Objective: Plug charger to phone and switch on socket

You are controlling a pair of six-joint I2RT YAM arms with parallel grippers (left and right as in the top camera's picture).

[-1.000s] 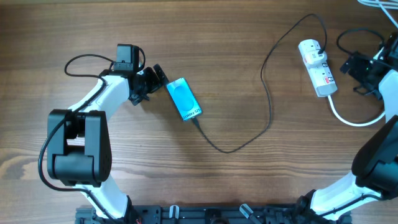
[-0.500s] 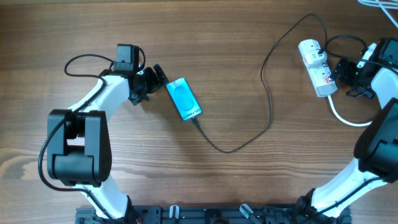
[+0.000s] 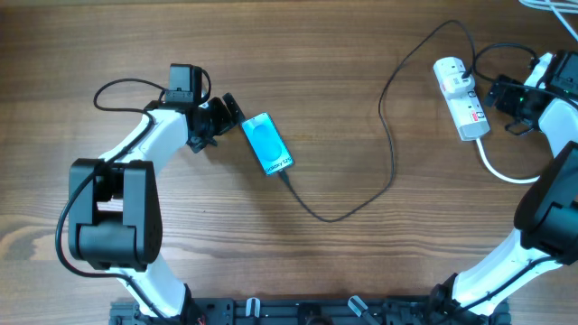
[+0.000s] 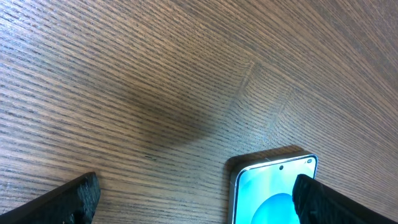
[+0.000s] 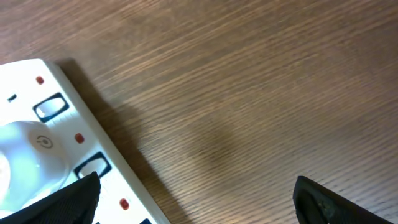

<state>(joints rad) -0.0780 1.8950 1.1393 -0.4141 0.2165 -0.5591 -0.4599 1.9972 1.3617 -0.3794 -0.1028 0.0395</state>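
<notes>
Now, starting at your left, the left gripper (image 3: 222, 125) sits low over the wooden table (image 3: 361, 262) with its fingers spread wide and nothing between them. Just to its right lies the phone (image 3: 267, 144), flat on the wood, blue face up, angled with its text end toward you. From the left wrist camera you see the phone's top corner poking in beside one fingertip (image 4: 320, 198), while the other fingertip is off over bare wood, so the phone is beside the gripper and not gripped. Moving right, the charger (image 3: 390, 153) reaches the phone's lower end with its dark tip (image 3: 284, 178); it touches there, though you can't tell from overhead whether it is fully seated. From that point the thin black cable loops across the middle of the table, climbs toward the far edge and drops down to the socket (image 3: 461, 97). That white strip lies at the far right, a white plug head (image 3: 449, 69) on its far end and its thick white cord (image 3: 501, 171) curling away from the near end. Finally, your right gripper (image 3: 497, 103) sits just beside the strip's right edge, fingers wide, holding nothing. On the right wrist camera the red marks and rocker switches (image 5: 51, 107) sit at the left, with one fingertip (image 5: 78, 198) overlapping the strip's edge.
</notes>
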